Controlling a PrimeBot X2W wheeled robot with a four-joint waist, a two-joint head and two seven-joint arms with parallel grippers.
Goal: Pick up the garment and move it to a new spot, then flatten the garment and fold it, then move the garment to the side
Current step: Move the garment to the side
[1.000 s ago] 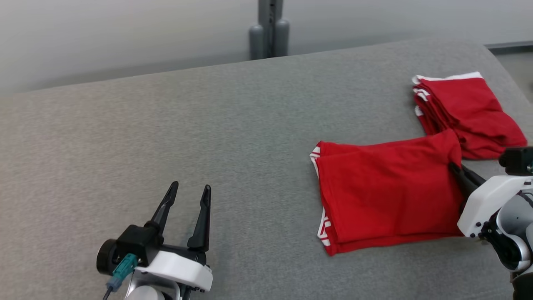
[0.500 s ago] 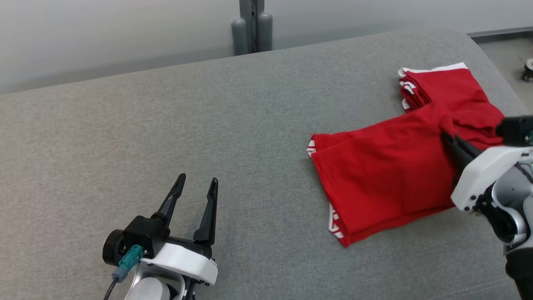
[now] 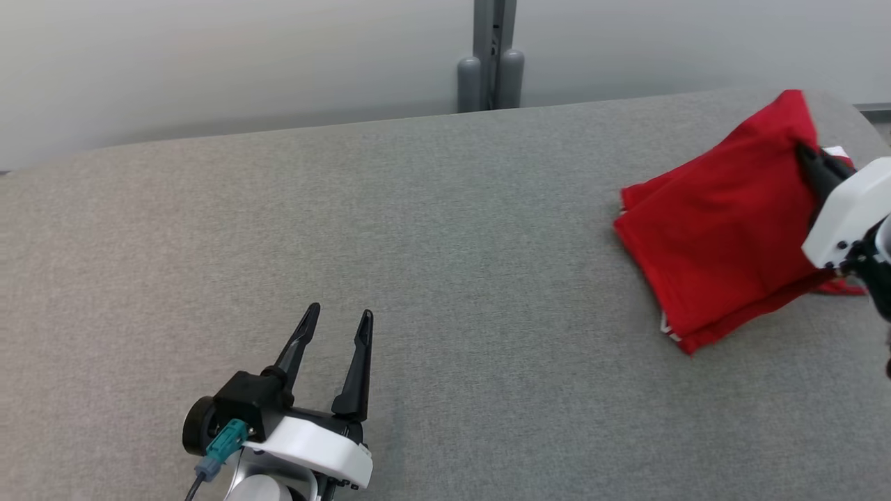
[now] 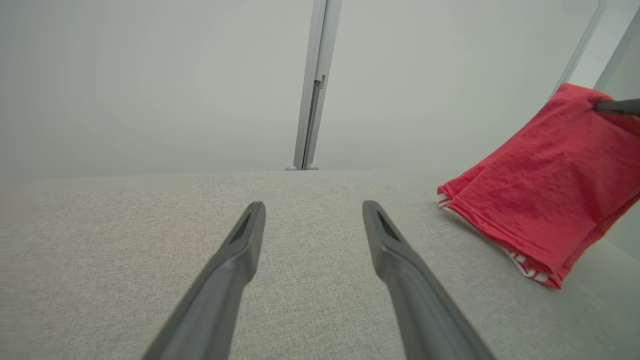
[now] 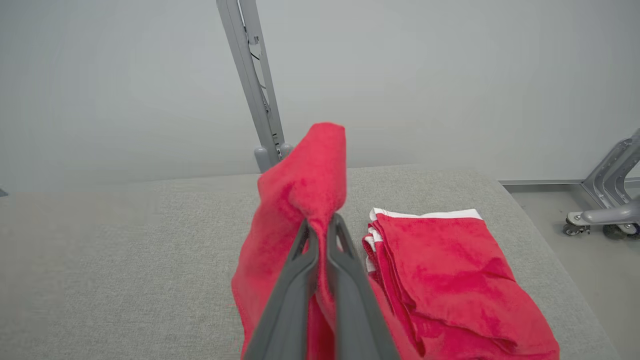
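Head view first. The right gripper (image 3: 807,156) is up at the far right end of the grey cloth-covered table (image 3: 445,209). Its two dark fingers are pinched tight on the upper right corner of the folded red garment (image 3: 717,223). That corner is hoisted, so the garment hangs on a slant. Its lower left edge, with a bit of white trim, is down at the table surface.

Over at the lower left, the left gripper (image 3: 341,313) sits low above bare table. Its fingers are spread apart with nothing between them, well apart from the garment. A grey post (image 3: 491,56) stands behind the table's far edge.

Now the left wrist view. The two long fingers splay wide over the grey fabric, and the gap between them is empty. Off to that view's right, the garment slopes up from the table. The dark tip of the right gripper bites its raised top corner at the picture's edge. Striped white trim shows along the low edge.

On to the right wrist view. The fingers are pressed together with a fold of red cloth clamped between them. A bunch of fabric pokes up past the tips and the rest drapes down below.

Just beside them, on that view's right, a pile (image 5: 440,270) of folded red garments with white hems lies flat near the table's end. Whether the hanging garment touches that pile, I cannot tell. Beyond the table's end, a grey wheeled frame (image 5: 600,215) stands on the floor.
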